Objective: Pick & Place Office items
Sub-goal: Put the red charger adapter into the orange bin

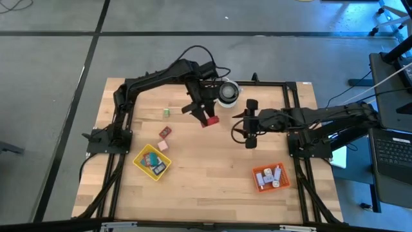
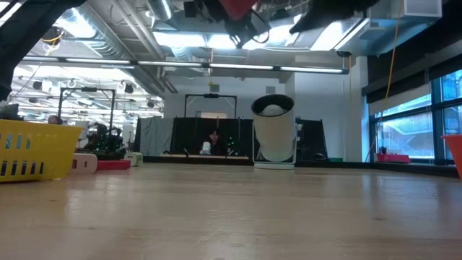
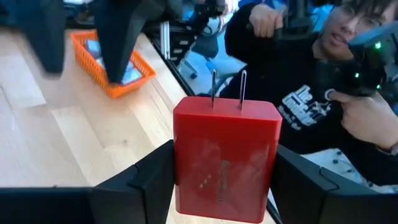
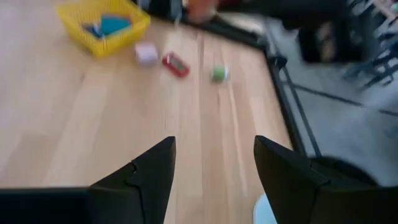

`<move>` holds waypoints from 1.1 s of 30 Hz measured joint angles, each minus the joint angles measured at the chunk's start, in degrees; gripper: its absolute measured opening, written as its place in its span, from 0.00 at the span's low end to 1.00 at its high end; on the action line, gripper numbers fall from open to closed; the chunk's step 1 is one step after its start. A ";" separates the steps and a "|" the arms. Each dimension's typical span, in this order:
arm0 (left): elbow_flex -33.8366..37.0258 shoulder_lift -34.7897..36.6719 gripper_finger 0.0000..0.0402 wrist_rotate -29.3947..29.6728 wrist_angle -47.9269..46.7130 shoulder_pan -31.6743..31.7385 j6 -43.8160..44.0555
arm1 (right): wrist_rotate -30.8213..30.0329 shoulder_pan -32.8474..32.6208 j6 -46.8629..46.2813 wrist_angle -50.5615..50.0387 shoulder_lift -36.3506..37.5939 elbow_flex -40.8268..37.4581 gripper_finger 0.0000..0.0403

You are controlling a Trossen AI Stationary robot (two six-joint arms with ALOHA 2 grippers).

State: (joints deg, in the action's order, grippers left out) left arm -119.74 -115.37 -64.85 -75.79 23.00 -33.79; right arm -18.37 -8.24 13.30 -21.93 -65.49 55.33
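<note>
Two dark fingers of the left gripper (image 3: 221,186) are clamped on a red plug-in charger block (image 3: 224,158), prongs pointing away from the wrist, held in the air above the table's (image 1: 212,187) middle, just beside the white cylindrical device. At about three o'clock from it the right gripper (image 4: 214,168) hovers with its fingers apart and nothing between them. The yellow tray (image 1: 152,162) lies toward seven o'clock, the orange tray (image 1: 271,177) toward five. A slip is judged possible, since only the block's smooth sides are pinched. Which tray is intended cannot be told, and a person's (image 3: 323,93) hands beyond the table edge are only partly seen.
</note>
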 joint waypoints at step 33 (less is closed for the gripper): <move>4.69 22.80 0.53 30.34 2.86 -11.24 4.83 | 10.47 0.02 1.55 17.22 -1.68 4.94 0.55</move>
State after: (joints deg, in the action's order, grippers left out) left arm -115.06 -92.57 -34.52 -72.93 11.76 -28.95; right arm -7.90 -8.21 14.85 -4.71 -67.18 60.27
